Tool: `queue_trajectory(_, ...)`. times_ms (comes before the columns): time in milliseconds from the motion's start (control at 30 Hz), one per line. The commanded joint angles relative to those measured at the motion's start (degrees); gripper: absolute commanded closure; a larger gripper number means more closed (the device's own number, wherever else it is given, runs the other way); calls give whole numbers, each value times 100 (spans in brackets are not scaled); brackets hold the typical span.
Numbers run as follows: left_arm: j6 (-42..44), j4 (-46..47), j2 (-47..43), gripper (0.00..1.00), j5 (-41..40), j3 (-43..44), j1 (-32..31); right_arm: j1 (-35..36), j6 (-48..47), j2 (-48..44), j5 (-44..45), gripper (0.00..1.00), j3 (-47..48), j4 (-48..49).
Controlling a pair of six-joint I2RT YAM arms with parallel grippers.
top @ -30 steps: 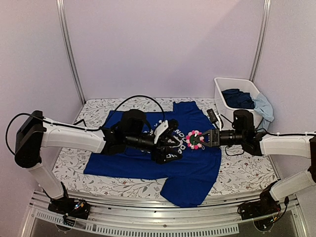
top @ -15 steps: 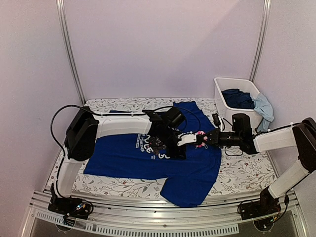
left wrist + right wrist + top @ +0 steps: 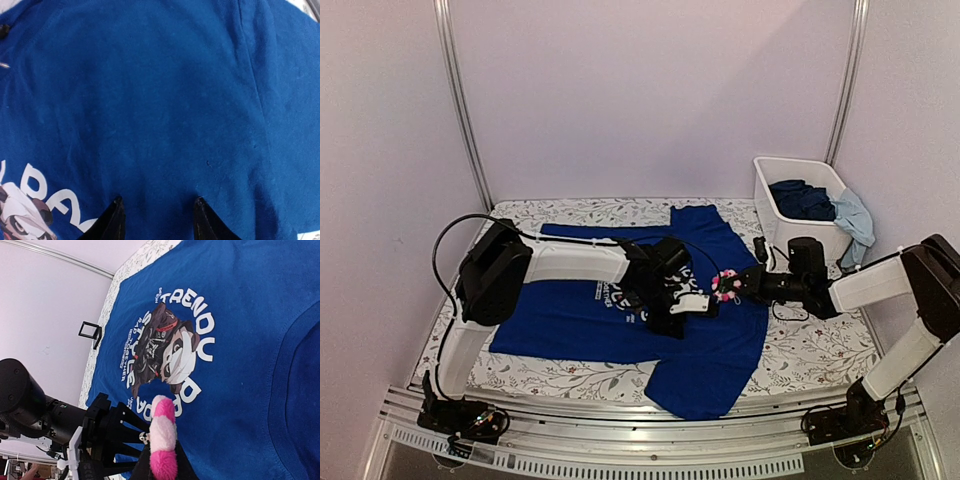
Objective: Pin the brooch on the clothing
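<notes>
Pink petals mark the brooch [image 3: 162,436], clamped edge-on between the closed fingers of the right gripper [image 3: 739,285]. It is held over the clothing [image 3: 570,320], a royal-blue T-shirt spread flat across the middle of the table. It sits just beside the white lettering that rings the dark panda print [image 3: 167,350], on the side nearer the right arm. Whether the brooch touches the cloth cannot be told.

The left gripper [image 3: 157,222] faces it from the other side of the print, low over the shirt. Its two black fingertips stand apart with only smooth blue cloth between them and nothing gripped. From above, the two grippers lie very near each other, and the left gripper's dark body covers part of the print.

A white bin [image 3: 775,215] stands at the far right corner of the table, beyond the shirt's sleeve. It holds bunched dark-blue clothes [image 3: 803,198], and a light-blue cloth [image 3: 854,220] hangs over its right rim. A small dark square tray [image 3: 90,333] sits past the far edge of the shirt, seen only in the right wrist view. What it holds cannot be made out.

Under everything lies a pale table cover [image 3: 800,350] printed with flowers. A black cable [image 3: 445,245] loops up beside the left arm [image 3: 570,262], which stretches across the shirt's upper half.
</notes>
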Motion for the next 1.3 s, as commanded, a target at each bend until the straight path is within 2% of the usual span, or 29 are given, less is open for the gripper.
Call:
queue_trajectory(0,-82,374,-94,54,-191,-278,59,-22,72,353,-30,100,120,92)
queue_trajectory(167,20,-98,-145,54,269,49,138,-28,43,430,-85,100,-8,188)
queue_trajectory(300,261,-289,-133,54,185,344,178,-46,25,561,-373,100,63,541)
queue_trajectory(433,42,103,-228,54,-37,58,69,-101,68,810,-699,100,94,879)
queue_trajectory(600,-517,1112,-107,53,-214,-137,-41,-325,101,1033,-1141,100,-74,1277)
queue_trajectory(767,-805,1060,148,53,-449,180,-31,-400,222,1344,-1429,100,-122,1744)
queue_trajectory(933,-749,1012,151,59,-648,-13,-24,-400,147,1638,-1427,100,153,1600)
queue_trajectory(1267,-785,669,106,55,43,-94,-53,-400,92,1917,-1399,100,294,1484)
